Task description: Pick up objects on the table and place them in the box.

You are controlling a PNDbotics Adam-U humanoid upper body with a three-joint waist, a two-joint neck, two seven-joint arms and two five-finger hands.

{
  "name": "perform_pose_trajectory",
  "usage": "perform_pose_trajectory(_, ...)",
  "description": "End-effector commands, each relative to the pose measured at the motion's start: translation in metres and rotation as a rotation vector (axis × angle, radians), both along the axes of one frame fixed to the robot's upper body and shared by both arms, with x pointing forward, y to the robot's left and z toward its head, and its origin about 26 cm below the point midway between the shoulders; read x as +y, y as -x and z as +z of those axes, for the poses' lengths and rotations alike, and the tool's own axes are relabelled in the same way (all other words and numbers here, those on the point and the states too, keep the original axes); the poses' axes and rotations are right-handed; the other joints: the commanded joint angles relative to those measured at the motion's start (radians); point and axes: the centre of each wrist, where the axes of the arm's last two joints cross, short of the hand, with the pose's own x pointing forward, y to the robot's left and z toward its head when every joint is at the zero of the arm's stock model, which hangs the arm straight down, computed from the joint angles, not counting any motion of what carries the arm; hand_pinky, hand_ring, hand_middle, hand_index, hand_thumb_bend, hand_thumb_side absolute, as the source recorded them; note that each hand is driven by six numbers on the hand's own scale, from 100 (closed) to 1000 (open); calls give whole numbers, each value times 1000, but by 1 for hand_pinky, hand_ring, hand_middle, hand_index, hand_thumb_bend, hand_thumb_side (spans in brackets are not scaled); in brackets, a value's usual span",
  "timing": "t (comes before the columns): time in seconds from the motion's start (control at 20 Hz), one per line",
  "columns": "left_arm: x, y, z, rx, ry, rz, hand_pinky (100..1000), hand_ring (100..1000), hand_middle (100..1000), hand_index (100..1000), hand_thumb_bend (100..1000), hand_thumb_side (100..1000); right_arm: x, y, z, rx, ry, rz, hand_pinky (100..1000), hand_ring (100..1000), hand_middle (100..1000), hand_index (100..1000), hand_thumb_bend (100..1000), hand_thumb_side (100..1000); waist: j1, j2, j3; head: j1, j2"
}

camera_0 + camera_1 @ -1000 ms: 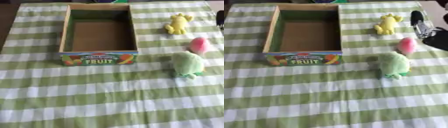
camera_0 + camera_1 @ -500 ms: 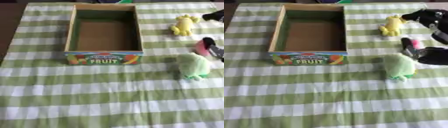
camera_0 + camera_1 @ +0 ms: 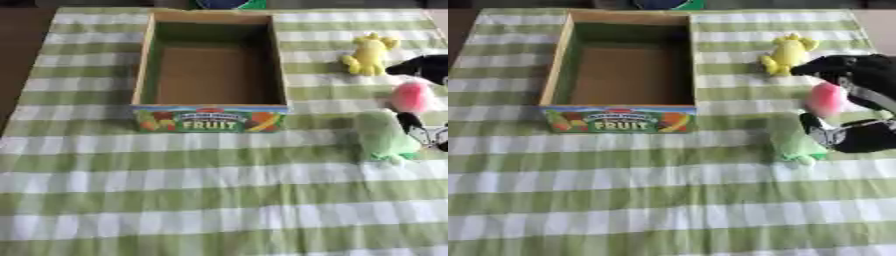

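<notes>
1. Left eye view: one open-topped box (image 3: 210, 75) with FRUIT printed on its front stands toward the far left of the checked tablecloth (image 3: 201, 200), and it holds nothing. Three soft toys lie along the cloth's right edge: one yellow toy (image 3: 371, 54) farthest back, one pink toy (image 3: 411, 96) nearer, and one pale green toy (image 3: 381, 135) nearest. Only dark tips of a hand show at the right border.

2. Right eye view: the right hand (image 3: 866, 107) reaches in from the right edge, its fingers (image 3: 833, 66) spread wide above the pink toy and its thumb over the green toy. The toy sits below them, not yet pinched. The left hand is out of sight.

3. Judgement: this is the first pick, the approach stage. The next move calls for lowering the open hand to the pink toy, closing, lifting, then carrying it left over the box's rim.
</notes>
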Motion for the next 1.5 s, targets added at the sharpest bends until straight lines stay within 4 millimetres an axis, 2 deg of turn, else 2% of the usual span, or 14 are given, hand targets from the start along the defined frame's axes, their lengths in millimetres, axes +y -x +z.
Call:
perform_pose_trajectory(0.05, 0, 4, 12, -29, -34, -7, 589, 792, 814, 1000, 100, 1000, 0, 3, 9, -37, 7, -13, 853, 835, 851, 983, 100, 250, 1, -18, 1, -3, -5)
perform_pose_trajectory(0.1, 0, 4, 12, -30, -34, -8, 588, 792, 814, 1000, 100, 1000, 0, 3, 9, -52, -7, -19, 874, 862, 872, 1000, 100, 694, 1, -18, 1, -2, -4)
perform_pose_trajectory(0.15, 0, 4, 12, -30, -33, -8, 588, 792, 814, 1000, 100, 1000, 0, 3, 9, -66, -20, -24, 881, 872, 875, 1000, 116, 754, 2, -18, 0, -1, -4)
perform_pose_trajectory(0.2, 0, 4, 12, -31, -32, -9, 588, 792, 813, 1000, 100, 1000, -1, 3, 8, -76, -30, -29, 912, 912, 892, 1000, 204, 831, 2, -18, 0, -1, -4)
perform_pose_trajectory(0.3, 0, 4, 12, -31, -32, -10, 587, 792, 813, 1000, 100, 1000, -1, 3, 6, -86, -37, -40, 919, 920, 898, 1000, 299, 870, 2, -17, 0, -4, -2)
perform_pose_trajectory(0.45, 0, 4, 12, -30, -31, -13, 587, 792, 812, 1000, 100, 1000, -1, 4, 4, -80, -35, -55, 917, 918, 902, 1000, 334, 878, 3, -16, 0, -10, 0)
perform_pose_trajectory(0.9, -1, 3, 12, -30, -26, -22, 584, 791, 814, 1000, 100, 1000, 1, 3, 1, 3, -15, -75, 910, 906, 898, 1000, 271, 705, 7, -8, 2, -18, -5)
perform_pose_trajectory(1.4, -3, 3, 14, -30, -23, -37, 581, 789, 812, 1000, 100, 1000, -1, -2, -6, 151, 13, -125, 904, 898, 893, 1000, 260, 628, 10, 2, 11, -26, -11)
perform_pose_trajectory(1.45, -3, 3, 14, -30, -23, -39, 580, 788, 811, 1000, 100, 1000, -2, -4, -7, 163, 13, -130, 904, 899, 893, 1000, 213, 598, 10, 3, 13, -27, -11)
perform_pose_trajectory(1.5, -3, 3, 14, -29, -23, -39, 579, 788, 809, 1000, 100, 999, -4, -7, -8, 172, 14, -137, 904, 899, 893, 1000, 264, 620, 11, 4, 14, -28, -10)
